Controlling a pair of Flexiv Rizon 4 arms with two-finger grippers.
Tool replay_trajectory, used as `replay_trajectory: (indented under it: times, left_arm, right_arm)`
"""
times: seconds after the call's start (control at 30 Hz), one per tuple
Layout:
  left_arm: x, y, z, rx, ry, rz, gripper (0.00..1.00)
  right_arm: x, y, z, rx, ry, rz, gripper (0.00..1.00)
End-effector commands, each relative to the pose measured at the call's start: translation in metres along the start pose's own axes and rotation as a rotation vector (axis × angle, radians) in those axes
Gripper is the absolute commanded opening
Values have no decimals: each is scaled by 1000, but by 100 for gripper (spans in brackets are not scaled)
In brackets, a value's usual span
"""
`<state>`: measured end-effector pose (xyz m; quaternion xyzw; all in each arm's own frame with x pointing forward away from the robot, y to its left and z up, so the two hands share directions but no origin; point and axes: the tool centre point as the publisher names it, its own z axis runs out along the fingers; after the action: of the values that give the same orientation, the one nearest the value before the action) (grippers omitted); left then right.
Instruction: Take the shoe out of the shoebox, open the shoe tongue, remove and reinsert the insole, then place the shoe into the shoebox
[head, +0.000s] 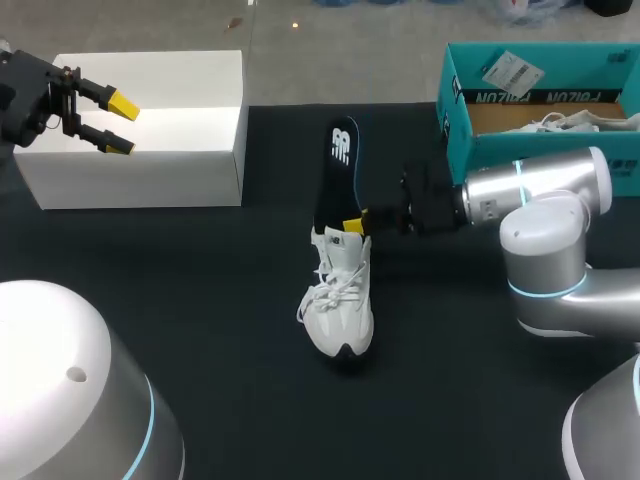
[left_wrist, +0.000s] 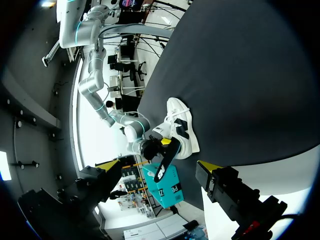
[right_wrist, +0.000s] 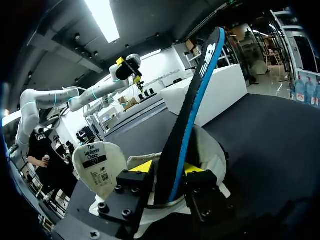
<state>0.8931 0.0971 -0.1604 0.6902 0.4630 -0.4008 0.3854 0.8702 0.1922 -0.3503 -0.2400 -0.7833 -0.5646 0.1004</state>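
A white shoe (head: 340, 300) lies on the black table, toe toward the near edge. A black insole (head: 338, 170) with a blue rim stands tilted out of its heel opening. My right gripper (head: 355, 225) is at the heel. In the right wrist view the insole (right_wrist: 192, 100) passes between that gripper's (right_wrist: 169, 168) yellow tips, which stand slightly apart from it, so it is open. The shoe's tongue (right_wrist: 97, 167) stands upright. My left gripper (head: 118, 125) hangs open and empty over the white box (head: 140, 110), far from the shoe (left_wrist: 182, 130). The teal shoebox (head: 545, 97) stands at the back right.
Another white shoe (head: 570, 122) lies inside the teal shoebox. The white box takes up the back left of the table. Black tabletop lies bare around the shoe and along the near side.
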Motion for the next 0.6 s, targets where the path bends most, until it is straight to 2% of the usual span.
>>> replay_trajectory:
  times: [0.03, 0.2, 0.3, 0.5, 0.57, 0.6]
  left_arm:
    - [0, 0, 0, 1, 3, 1, 100]
    - [0, 0, 0, 1, 3, 1, 100]
    - [0, 0, 0, 1, 3, 1, 100]
    - [0, 0, 0, 1, 3, 1, 100]
    - [0, 0, 0, 1, 3, 1, 100]
    - [0, 0, 0, 1, 3, 1, 100]
  right_arm:
    - [0, 10, 2, -1, 3, -9, 42]
    - [-4, 23, 3, -10, 4, -24, 45]
    - [-6, 29, 3, -16, -2, -32, 41]
    - [-14, 45, 6, -34, -23, -46, 29]
    - [-18, 49, 8, -40, -36, -49, 20]
    - [-20, 50, 8, -39, -42, -47, 10]
